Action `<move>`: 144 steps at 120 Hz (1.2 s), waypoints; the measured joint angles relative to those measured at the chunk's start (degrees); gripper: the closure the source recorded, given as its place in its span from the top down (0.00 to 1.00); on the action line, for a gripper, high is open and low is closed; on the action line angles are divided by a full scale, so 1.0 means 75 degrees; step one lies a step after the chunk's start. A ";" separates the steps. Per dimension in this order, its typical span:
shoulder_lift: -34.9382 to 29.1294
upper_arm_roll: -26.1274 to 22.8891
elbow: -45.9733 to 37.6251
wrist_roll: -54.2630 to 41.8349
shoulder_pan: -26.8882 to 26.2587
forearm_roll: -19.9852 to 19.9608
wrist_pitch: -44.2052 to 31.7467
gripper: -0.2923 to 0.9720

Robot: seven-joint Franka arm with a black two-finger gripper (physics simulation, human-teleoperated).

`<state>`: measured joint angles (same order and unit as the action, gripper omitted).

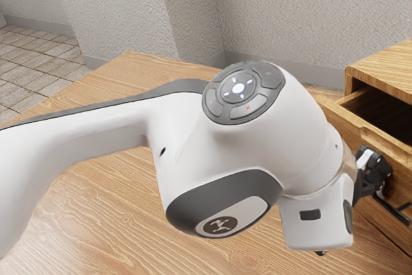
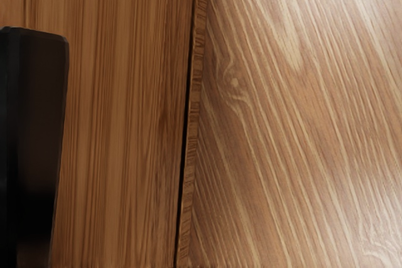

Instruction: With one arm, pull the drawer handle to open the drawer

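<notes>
A wooden drawer [image 1: 360, 130] sits in a wooden cabinet [image 1: 386, 69] at the exterior view's right. It stands pulled out some way, and its dark inside [image 1: 380, 107] shows from above. A thin black handle [image 1: 394, 207] sticks out from the drawer front. My black gripper [image 1: 380, 181] is right at that handle, close against the drawer front, and my white wrist hides most of it. In the wrist view the black handle [image 2: 31, 149] looms close beside the hand, in front of the wooden drawer front [image 2: 125, 117].
The cabinet stands on a wooden table [image 1: 96, 223]. My bulky white arm [image 1: 193, 140] crosses the table from the exterior view's left. Grey walls and a tiled floor [image 1: 32, 62] lie beyond. In the wrist view a seam [image 2: 188, 155] separates the drawer front from the tabletop [image 2: 301, 130].
</notes>
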<state>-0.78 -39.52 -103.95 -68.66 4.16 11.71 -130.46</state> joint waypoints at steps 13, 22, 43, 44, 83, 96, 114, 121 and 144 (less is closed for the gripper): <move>-0.0391 0.0302 -0.0343 0.0011 -0.0235 -0.0223 -0.0132 0.63; -0.0681 0.0664 -0.0606 0.0016 -0.0566 -0.0321 -0.0256 0.56; -0.1096 0.1403 -0.1000 0.0026 -0.1270 -0.0549 -0.0447 0.47; -0.1109 0.1419 -0.1009 0.0026 -0.1284 -0.0560 -0.0452 0.46; -0.1655 0.2306 -0.1554 0.0025 -0.2188 -0.0760 -0.0568 0.66; -0.1788 0.2532 -0.1698 0.0019 -0.2445 -0.0814 -0.0583 0.72; -0.1930 0.2612 -0.1802 0.0020 -0.2549 -0.0845 -0.0594 0.75; -0.1959 0.2678 -0.1865 0.0023 -0.2567 -0.0875 -0.0599 0.75; -0.1979 0.2747 -0.1938 0.0032 -0.2572 -0.0963 -0.0623 0.77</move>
<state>-15.62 -18.91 -118.48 -68.42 -15.13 4.49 -135.13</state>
